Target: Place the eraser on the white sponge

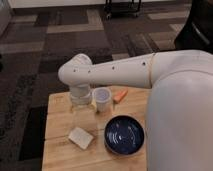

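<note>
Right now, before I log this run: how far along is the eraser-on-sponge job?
Nothing looks done: the sponge lies bare on the table. Underway: the hand hangs just behind it, beside the cup. The eraser isn't in sight, so placing it is left.
</note>
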`<state>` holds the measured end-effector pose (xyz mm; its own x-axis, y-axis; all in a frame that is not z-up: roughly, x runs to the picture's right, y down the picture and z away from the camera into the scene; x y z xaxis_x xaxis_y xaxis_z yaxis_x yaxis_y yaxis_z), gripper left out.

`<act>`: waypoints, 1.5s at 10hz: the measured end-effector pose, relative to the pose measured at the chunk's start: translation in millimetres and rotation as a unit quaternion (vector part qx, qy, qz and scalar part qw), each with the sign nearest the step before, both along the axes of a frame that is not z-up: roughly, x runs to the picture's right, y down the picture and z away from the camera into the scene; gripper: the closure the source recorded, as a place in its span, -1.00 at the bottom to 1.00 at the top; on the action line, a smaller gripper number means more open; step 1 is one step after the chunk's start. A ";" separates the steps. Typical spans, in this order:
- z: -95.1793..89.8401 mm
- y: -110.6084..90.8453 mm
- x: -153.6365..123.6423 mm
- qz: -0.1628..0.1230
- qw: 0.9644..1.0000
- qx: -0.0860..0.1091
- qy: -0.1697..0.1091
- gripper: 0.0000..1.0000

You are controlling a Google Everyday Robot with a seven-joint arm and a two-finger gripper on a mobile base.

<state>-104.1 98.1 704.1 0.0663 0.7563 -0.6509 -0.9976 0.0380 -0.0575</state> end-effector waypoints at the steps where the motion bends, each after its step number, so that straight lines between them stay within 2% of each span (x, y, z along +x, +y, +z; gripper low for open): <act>1: 0.0 0.0 0.0 0.000 1.000 0.000 0.000 -0.30; 6: -0.1 0.0 0.1 0.000 1.000 0.000 0.000 -0.30; 7: 0.2 -3.2 8.2 0.008 1.000 0.005 0.010 -0.30; 9: 1.7 -13.7 36.2 0.027 0.999 0.016 0.036 -0.30; 11: 1.4 -26.8 70.6 0.053 0.996 0.028 0.060 -0.30; 12: -1.5 -35.0 96.2 0.068 0.995 0.036 0.071 -0.30; 13: -4.2 -37.8 107.6 0.077 0.994 0.039 0.074 -0.30; 14: -9.2 -39.8 133.3 0.087 0.992 0.040 0.080 -0.30; 15: -15.4 -36.0 166.1 0.093 0.991 0.032 0.089 -0.30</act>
